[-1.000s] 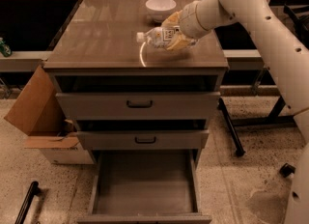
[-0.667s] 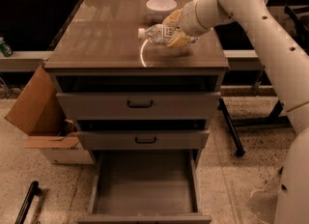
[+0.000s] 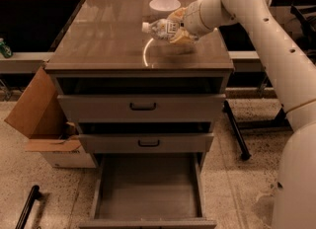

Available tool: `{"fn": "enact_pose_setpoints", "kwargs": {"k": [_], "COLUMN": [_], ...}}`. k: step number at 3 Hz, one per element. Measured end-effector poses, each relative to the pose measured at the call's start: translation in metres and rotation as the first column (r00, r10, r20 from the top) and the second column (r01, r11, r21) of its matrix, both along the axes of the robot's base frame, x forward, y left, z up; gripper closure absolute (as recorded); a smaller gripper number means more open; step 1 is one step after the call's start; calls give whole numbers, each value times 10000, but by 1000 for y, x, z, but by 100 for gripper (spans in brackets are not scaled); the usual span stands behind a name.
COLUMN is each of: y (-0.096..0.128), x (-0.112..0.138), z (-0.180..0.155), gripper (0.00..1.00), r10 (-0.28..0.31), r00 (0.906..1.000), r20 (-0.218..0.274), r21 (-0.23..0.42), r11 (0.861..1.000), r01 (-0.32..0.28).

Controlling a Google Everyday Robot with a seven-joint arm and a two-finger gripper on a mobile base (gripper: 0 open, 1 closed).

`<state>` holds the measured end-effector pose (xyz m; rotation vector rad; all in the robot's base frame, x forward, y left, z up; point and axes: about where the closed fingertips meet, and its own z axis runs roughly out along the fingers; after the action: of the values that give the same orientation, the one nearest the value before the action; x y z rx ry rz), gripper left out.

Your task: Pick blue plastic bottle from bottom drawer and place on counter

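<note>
The white robot arm [image 3: 256, 20] is reaching leftward over the glossy grey-brown counter [image 3: 103, 40]. Its gripper [image 3: 177, 26] is releasing the small clear blue-labelled plastic bottle [image 3: 157, 28] sideways above the counter's back-right part.

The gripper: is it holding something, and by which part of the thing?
The gripper is letting go of the blue plastic bottle at its lower body, away from the cap; the bottle lies sideways over the counter.

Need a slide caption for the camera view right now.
Pincer releases the blue plastic bottle on its side over the counter, near the white bowl; bottom drawer stands open.
</note>
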<state>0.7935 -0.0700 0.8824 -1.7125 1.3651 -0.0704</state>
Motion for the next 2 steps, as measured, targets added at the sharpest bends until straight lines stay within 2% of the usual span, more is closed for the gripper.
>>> {"fn": "enact_pose_setpoints", "kwargs": {"k": [1,2], "y": [0,1], "x": [2,3], "z": [0,1], "gripper": [4,0], "r10": [161,309], "r00": [9998,9994], "r20": [104,145], "r21": [78,81], "r11": [9998,9995], "r01": [-162,-310]}}
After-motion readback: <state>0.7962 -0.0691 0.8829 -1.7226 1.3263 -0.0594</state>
